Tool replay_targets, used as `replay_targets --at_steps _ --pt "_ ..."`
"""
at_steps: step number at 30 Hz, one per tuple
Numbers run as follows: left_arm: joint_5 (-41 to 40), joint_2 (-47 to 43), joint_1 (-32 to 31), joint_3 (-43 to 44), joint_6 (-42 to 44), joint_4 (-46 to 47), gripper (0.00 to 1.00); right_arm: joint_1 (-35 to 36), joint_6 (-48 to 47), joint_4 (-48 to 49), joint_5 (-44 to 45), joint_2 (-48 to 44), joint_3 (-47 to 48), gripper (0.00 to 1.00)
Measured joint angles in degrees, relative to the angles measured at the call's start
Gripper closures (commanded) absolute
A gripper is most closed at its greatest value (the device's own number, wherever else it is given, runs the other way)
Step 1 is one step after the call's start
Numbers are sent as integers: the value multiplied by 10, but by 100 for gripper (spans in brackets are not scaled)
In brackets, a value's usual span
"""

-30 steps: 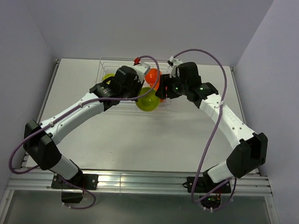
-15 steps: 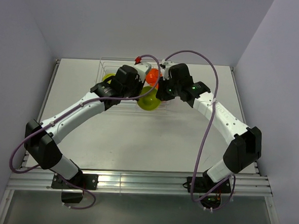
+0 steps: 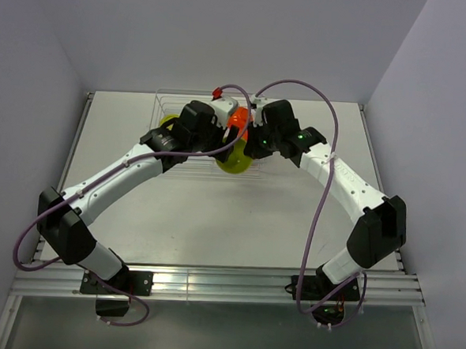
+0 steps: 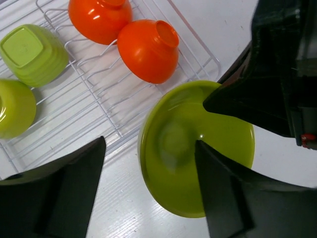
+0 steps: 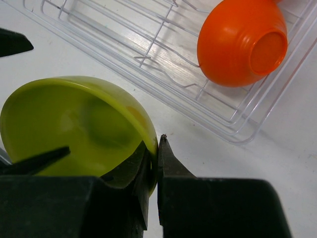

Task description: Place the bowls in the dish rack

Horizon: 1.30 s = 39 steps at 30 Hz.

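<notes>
A lime-green bowl [image 4: 183, 163] hangs on its side over the table, just off the near right corner of the dish rack [image 4: 99, 89]. My right gripper [image 5: 157, 148] is shut on this bowl's [image 5: 74, 119] rim, one finger inside and one outside. The open left gripper [image 4: 150, 144] has a finger on either side of the bowl without touching it. Inside the rack lie two orange bowls [image 4: 148, 49] [image 4: 99, 17], a square-bottomed lime bowl [image 4: 32, 49] and a round lime bowl [image 4: 15, 106]. From above, both wrists meet over the held bowl [image 3: 234, 160].
The wire rack [image 3: 170, 103] stands at the back middle of the white table, close to the rear wall. Purple cables loop over both arms. Walls close in on the left, right and back.
My left gripper has opened and let go of the lime-green bowl. My right gripper moved down a little and closed on the bowl's rim.
</notes>
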Motion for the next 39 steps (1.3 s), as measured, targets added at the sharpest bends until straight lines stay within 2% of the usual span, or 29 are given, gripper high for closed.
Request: replay_targets --at_steps 4,7,14,22,31,39 --pt "48 -13 11 2 -13 -3 14 0 -7 1 -22 -6 -2 100" --pt "123 -32 43 3 -49 -2 13 -4 -9 2 -65 -17 -11 100" --pt "294 -98 167 -7 -170 36 12 -21 -13 18 -176 -43 -19 100" --pt "460 -133 214 -52 -308 111 9 -35 -24 26 -278 -44 15 100" --pt "499 -135 219 -81 -345 108 4 -37 -39 24 -279 -49 35 100" --pt "506 -137 218 -96 -351 111 5 -37 -52 17 -263 -63 49 100"
